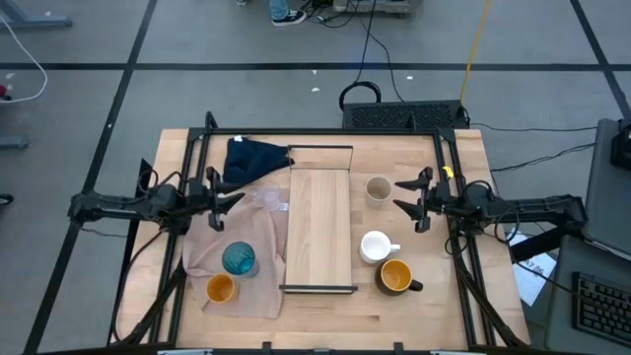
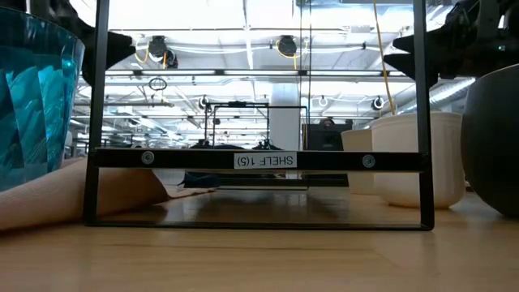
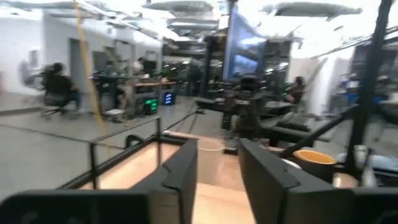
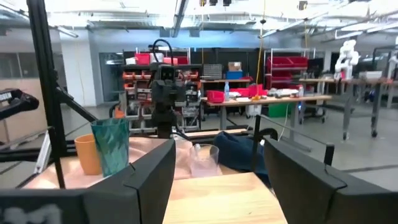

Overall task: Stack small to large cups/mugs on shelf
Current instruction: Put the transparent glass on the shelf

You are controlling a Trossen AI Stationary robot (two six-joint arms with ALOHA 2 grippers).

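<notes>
nothing is on the shelf yet, so you're at the very start: the first pick is not yet made. the shelf plank lies bare in the middle of the table, long axis running away from the front edge.

left of the shelf: clear glass just beside its far-left part, teal ribbed tumbler and small orange cup near its front-left end, all on the beige cloth. right of the shelf: beige-grey cup near the far half, white mug just beside the front half, dark-handled orange mug by the front-right corner.

left gripper hangs left of the shelf, fingers apart with a narrow gap in its wrist view, holding nothing. right gripper hangs right of the shelf near the beige-grey cup, fingers spread wide, also empty.

my read: you need a size order first. the clear glass looks the smallest, so it's likely the opener for the left arm. next move calls for lowering that gripper over the glass's rim, fingers straddling the wall, without nudging the tumbler close by. the cloth may slide under the glass, so go slow.
</notes>
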